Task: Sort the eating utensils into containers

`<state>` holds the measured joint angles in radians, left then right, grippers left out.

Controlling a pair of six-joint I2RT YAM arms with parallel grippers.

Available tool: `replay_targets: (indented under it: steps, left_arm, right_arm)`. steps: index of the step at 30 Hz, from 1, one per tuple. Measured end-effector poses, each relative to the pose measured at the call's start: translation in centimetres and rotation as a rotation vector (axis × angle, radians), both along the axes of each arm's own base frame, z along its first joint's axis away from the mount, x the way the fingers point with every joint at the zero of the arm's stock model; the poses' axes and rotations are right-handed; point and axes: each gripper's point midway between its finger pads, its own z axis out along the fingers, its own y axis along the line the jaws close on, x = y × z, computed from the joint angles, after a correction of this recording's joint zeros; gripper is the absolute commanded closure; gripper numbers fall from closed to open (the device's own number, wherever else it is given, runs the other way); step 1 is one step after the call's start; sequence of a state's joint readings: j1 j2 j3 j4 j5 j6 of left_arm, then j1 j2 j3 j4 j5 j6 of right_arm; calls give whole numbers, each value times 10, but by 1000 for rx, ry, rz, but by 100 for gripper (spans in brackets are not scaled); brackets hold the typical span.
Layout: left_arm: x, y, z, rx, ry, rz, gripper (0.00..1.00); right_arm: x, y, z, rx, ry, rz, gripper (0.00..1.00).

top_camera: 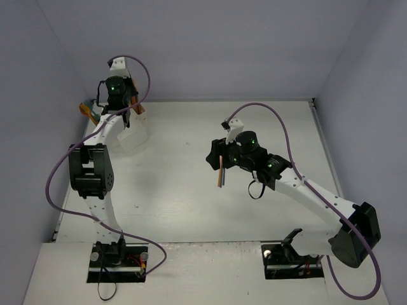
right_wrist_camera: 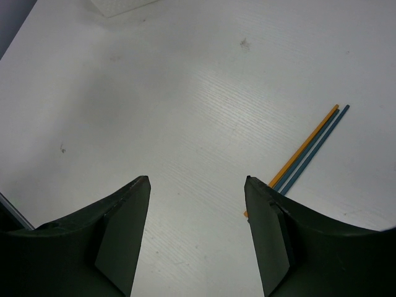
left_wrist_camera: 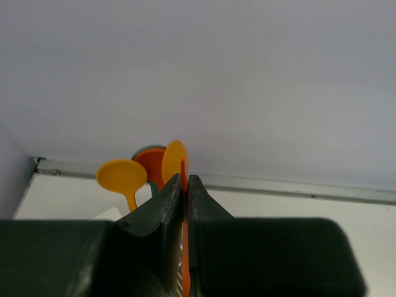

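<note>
The left gripper (left_wrist_camera: 185, 179) is clenched on a thin orange plastic spoon (left_wrist_camera: 175, 156), near the white plastic bins (top_camera: 132, 136) at the far left of the white table (top_camera: 191, 190). The right gripper (right_wrist_camera: 197, 180), jaws apart and empty, hovers over a slender orange utensil (right_wrist_camera: 306, 142) and two slender blue utensils (right_wrist_camera: 318, 143) lying side by side (type unclear). They look light, stiff and slippery, so a pinch at mid-handle would likely suit best.

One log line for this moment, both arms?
left fingers: shut on orange utensil | right fingers: open, empty, above table | orange-and-blue utensils: flat on table by right fingers
</note>
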<state>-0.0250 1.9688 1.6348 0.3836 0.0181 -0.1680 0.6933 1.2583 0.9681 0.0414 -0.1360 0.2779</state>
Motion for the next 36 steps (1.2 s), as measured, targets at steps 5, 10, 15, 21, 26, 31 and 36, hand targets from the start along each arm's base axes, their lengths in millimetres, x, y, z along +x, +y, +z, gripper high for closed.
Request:
replay_targets:
  steps: [5, 10, 15, 21, 26, 31, 36]
  left_arm:
    - [-2, 3, -45, -10, 75, 19, 70]
    - [-8, 6, -43, -17, 68, 37, 46]
    - [-37, 8, 7, -24, -5, 49, 33]
    - [-113, 9, 124, -71, -181, 48, 27]
    - [-191, -8, 166, -146, -211, -20, 26]
    - [-239, -56, 126, -194, -26, -169, 26]
    - [-286, -94, 30, -226, 272, -288, 26]
  right_arm:
    - [-4, -3, -13, -19, 22, -1, 41]
    - [-6, -9, -23, -44, 42, -14, 45]
    - [-3, -17, -28, -71, 52, -62, 53]
    - [3, -35, -51, -134, 113, -196, 59]
    - [9, -64, -87, -240, 213, -362, 58]
    - [20, -108, -105, -255, 309, -572, 54]
    - [37, -156, -115, -216, 375, -820, 53]
